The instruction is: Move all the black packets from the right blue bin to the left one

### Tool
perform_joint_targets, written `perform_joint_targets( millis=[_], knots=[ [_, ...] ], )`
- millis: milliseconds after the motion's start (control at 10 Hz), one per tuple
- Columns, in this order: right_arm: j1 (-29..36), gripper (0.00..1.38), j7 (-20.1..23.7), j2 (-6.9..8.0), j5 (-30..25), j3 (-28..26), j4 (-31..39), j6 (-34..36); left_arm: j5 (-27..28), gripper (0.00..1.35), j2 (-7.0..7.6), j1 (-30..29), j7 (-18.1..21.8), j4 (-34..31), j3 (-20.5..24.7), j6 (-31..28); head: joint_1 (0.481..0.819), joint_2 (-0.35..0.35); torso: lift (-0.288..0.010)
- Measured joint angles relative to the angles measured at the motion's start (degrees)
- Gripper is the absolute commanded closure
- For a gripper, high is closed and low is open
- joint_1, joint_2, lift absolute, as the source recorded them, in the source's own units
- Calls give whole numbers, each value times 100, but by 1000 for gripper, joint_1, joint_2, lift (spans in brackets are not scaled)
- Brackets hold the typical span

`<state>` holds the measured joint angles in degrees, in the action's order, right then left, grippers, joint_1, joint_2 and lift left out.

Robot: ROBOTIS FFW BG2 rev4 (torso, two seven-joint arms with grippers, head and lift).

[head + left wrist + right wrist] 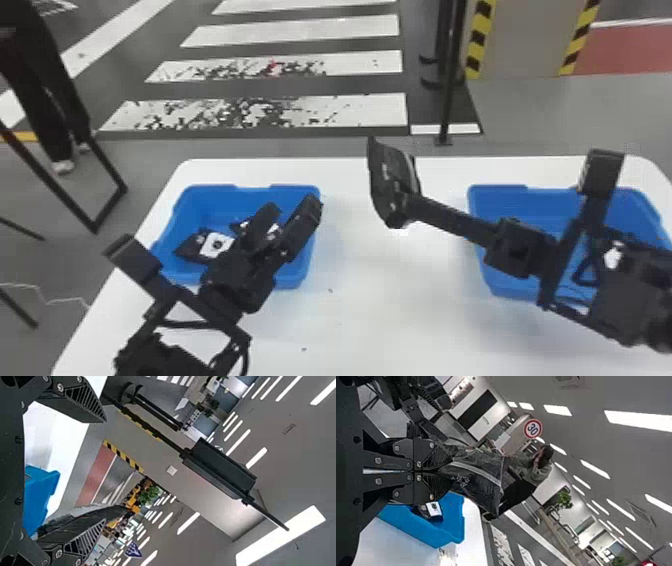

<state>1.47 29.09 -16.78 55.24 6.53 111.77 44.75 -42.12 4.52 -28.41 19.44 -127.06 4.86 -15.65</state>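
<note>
1. Right gripper: closed down on one end of a black packet; right wrist view has its fingers pressed together at the grip, the packet spreading out beyond them.
2. Position: held packet at upper centre of the head view, raised over the white table, between the two bins. Right arm comes in from the right edge, across the right blue bin.
3. Left gripper: fingers parted, nothing between them; left wrist view gives a wide gap. In the head view it is left of centre, over the left blue bin, its arm rising from the lower left.
4. Left bin: labelled packet, black with a white patch, lying inside toward the left; a second packet just beside it, partly hidden by the left gripper.
5. Right bin: right of the head frame, partly covered by the arm; full contents cannot be told.
6. Background: striped crossing at upper centre; round red-rimmed sign at upper centre of the right wrist view.
</note>
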Motion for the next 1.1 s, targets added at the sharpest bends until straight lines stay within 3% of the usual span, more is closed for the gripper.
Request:
perform_joint_targets(
  millis=[400, 800, 1000, 1100],
  knots=[
    [-180, 1134, -6, -81, 226, 698, -109, 12, 2, 159, 20, 19, 7, 0, -94, 105, 695, 239, -140],
    [-306, 1134, -9, -101, 361, 1005, -204, 57, 36, 203, 32, 14, 14, 0, -137, 102, 695, 266, -140],
    [-384, 1134, -9, -113, 394, 1117, -236, 103, 30, 375, 35, 14, 16, 0, -193, 128, 695, 270, -140],
    [-419, 1134, -9, -118, 423, 1190, -263, 115, 30, 667, 39, 14, 16, 0, -205, 114, 695, 274, -140]
  ],
)
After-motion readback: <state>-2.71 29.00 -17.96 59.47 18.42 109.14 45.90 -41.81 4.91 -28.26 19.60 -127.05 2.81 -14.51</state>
